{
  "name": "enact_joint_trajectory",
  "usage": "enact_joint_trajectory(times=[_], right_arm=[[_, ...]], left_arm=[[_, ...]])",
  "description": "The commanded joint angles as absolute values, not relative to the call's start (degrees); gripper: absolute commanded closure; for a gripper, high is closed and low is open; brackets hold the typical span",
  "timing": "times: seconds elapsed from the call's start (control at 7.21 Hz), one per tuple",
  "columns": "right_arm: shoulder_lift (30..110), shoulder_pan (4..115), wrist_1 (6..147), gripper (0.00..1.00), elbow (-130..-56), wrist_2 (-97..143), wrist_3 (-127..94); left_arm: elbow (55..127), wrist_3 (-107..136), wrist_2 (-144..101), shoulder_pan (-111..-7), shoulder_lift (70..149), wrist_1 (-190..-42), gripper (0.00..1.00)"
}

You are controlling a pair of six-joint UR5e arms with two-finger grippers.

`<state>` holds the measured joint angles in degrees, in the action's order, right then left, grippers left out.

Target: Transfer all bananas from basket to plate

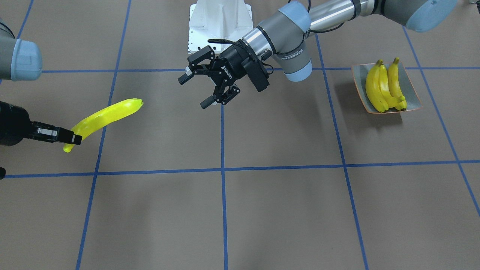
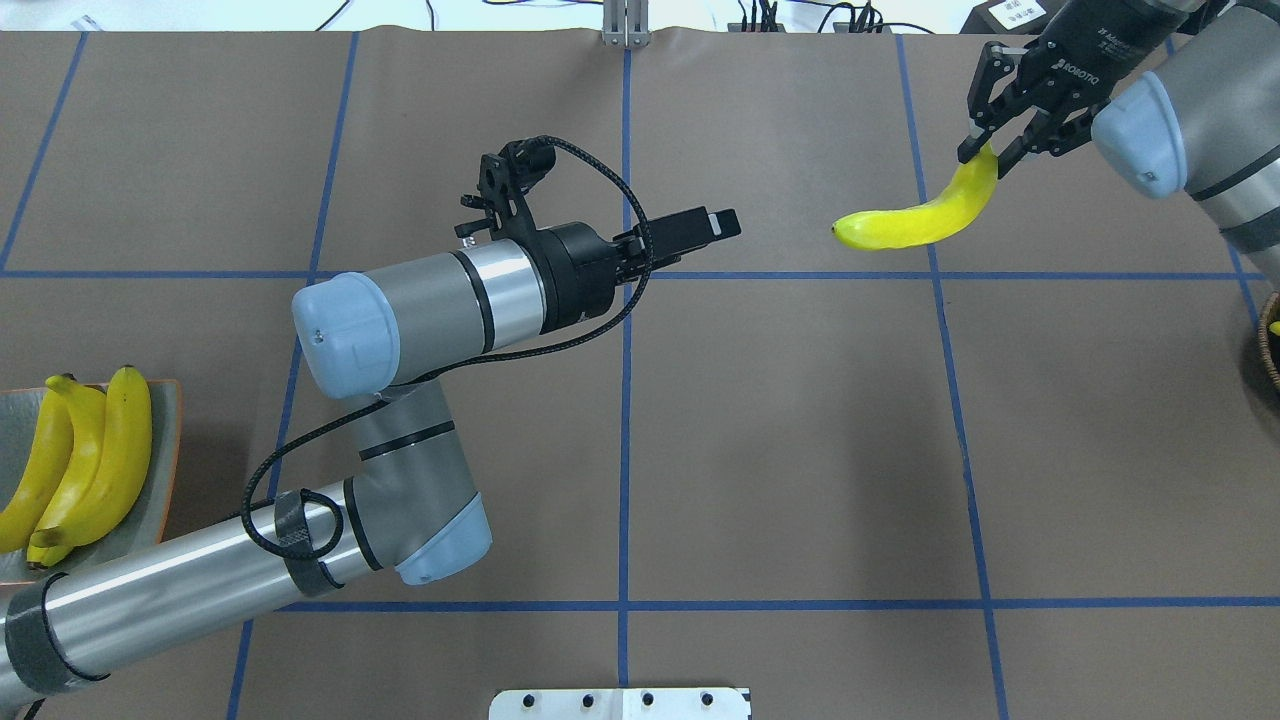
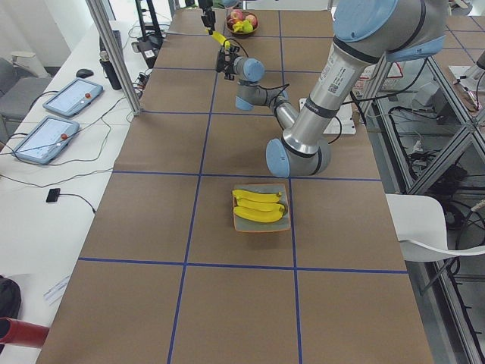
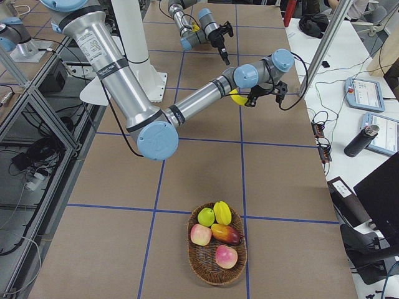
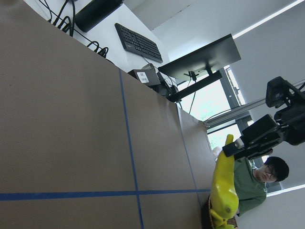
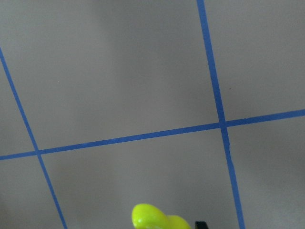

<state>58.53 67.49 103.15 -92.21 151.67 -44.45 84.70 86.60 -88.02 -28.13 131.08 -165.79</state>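
Lemon-yellow and paler than the rest, the fourth banana (image 1: 107, 117) is clamped near its thin end in my right end effector (image 1: 74, 138). Its blunt end points toward the middle of the counter (image 1: 281, 210). In the left wrist view it hangs clear of the brown paper surface.

My left end effector (image 1: 193, 92) sits near the centre gridline, fingers spread wide with nothing between them. It is turned toward that banana but well apart from it.

The other three bananas (image 1: 384, 88) lie side by side on the grey-green plate (image 1: 360, 78), at the left arm's end of the counter. The wicker basket (image 4: 212, 278), at the opposite end, holds apples and other fruit.
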Motion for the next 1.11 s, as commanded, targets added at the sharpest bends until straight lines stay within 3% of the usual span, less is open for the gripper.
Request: enact_joint_trajectory(times=[0.0,0.28,0.97], right_arm=[[58.36,66.28,101.43,1.00,-92.55,151.79,-45.44],[57.92,64.96,100.64,1.00,-92.64,151.70,-47.79],[53.89,61.35,93.16,1.00,-90.10,151.26,-59.40]], left_arm=[[84.55,86.66,-86.49,-26.29,131.74,-166.72,0.01],[79.57,86.75,-82.72,-24.18,132.36,-172.93,0.01],[78.84,90.17,-81.48,-24.43,131.57,-176.92,0.01]])
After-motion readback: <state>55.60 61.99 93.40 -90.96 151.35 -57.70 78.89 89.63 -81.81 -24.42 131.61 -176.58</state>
